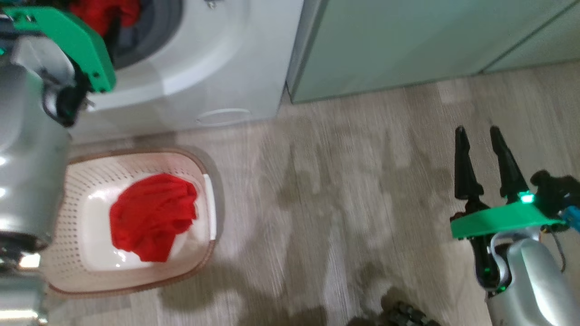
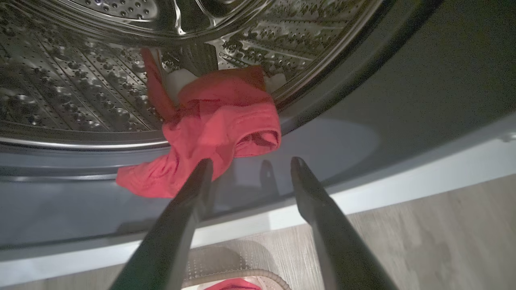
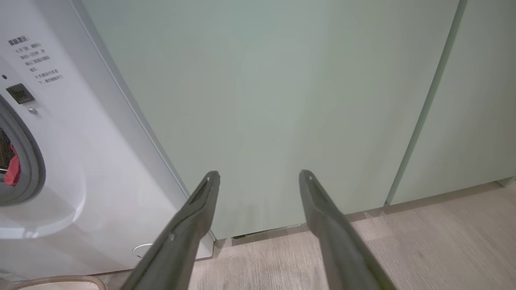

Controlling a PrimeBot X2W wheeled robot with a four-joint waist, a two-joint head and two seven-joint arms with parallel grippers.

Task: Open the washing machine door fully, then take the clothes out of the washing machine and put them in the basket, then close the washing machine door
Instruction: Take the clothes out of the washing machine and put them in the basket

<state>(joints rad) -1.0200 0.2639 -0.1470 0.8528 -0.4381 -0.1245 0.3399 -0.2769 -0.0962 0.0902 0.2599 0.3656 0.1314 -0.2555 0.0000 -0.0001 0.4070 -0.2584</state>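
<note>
Both spread, empty: left gripper [image 2: 250,160], right gripper [image 3: 259,173] | clothes [image 2: 225,121] part-hidden by finger [image 2: 189,193] | drum [image 2: 80,92] cropped

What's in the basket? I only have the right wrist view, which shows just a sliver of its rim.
Observer: A red garment lies bunched in the basket.
Operator: Anything left to take out?
Observer: Yes, another red piece hangs out of the drum onto the grey gasket.
Operator: And my other arm?
Observer: The left gripper is open, pointing at that piece, nothing between its fingers.
</note>
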